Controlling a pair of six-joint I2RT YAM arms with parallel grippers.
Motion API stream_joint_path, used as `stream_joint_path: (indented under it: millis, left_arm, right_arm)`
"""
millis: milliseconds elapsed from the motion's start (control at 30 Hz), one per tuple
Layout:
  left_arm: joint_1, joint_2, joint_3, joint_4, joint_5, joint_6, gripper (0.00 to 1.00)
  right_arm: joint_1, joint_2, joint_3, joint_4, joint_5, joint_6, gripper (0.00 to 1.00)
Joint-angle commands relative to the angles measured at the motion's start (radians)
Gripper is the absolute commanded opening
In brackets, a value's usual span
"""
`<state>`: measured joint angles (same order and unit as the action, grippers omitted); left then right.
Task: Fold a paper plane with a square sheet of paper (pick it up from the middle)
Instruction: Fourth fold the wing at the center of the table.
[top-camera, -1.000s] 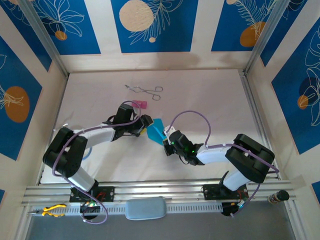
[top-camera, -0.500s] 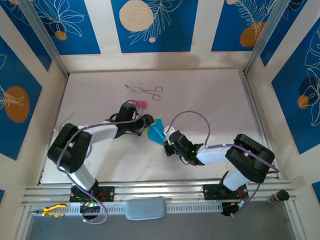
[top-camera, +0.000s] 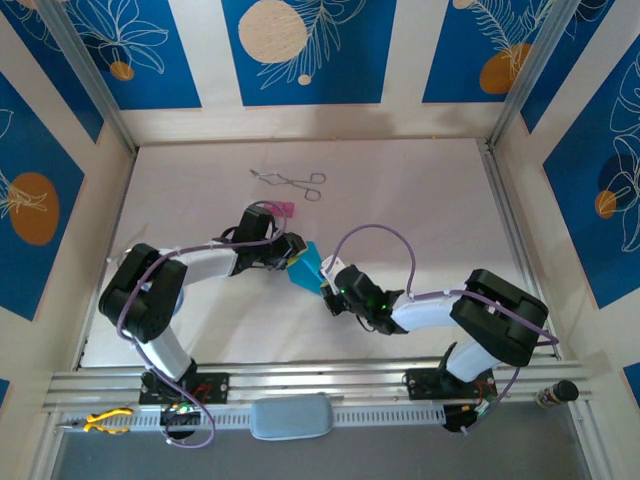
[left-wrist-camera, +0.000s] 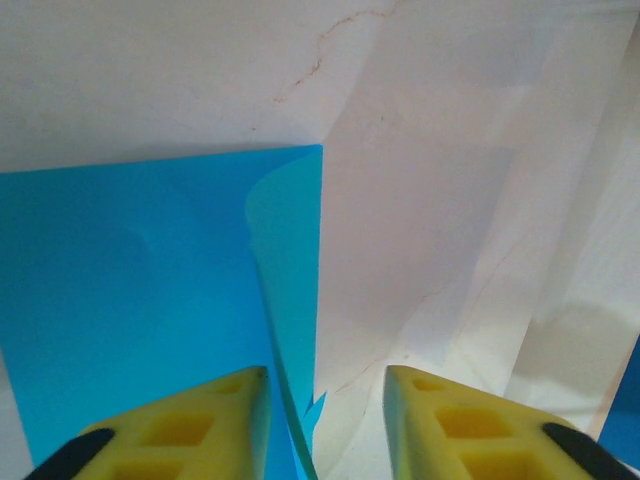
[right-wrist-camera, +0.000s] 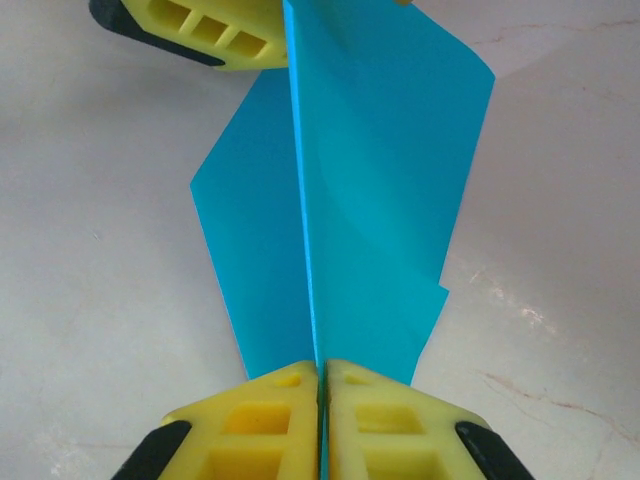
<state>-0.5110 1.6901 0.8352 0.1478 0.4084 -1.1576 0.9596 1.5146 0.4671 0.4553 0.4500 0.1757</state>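
Our right pincer (right-wrist-camera: 322, 370) clamps the flimsy paper plane (right-wrist-camera: 385, 180) at its crease, likely its stiffest hold; left pincer (left-wrist-camera: 325, 390) stands open.

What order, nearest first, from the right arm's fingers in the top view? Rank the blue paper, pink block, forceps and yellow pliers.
1. Blue paper: pinched in the right fingers, mid-table.
2. Pink block: farther back, slightly left.
3. Forceps: farther back still.
4. Yellow pliers: farthest, at the near-left corner.
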Motion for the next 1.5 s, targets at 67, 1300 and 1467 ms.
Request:
stream_joint_path:
  millis: [67, 1300, 1467]
  left_arm:
    - [0.005, -0.011, 0.005, -0.008, -0.013, -0.004, 0.28]
    - [0.005, -0.003, 0.003, 0.018, 0.015, -0.013, 0.12]
    - [0.005, -0.010, 0.001, 0.018, 0.013, -0.013, 0.13]
  right_arm:
    - [0.019, -0.016, -0.011, -0.017, 0.056, -0.042, 0.13]
    - [0.042, 0.007, 0.019, -0.048, 0.117, -0.072, 0.18]
    - [0.039, 0.004, 0.019, -0.038, 0.104, -0.062, 0.11]
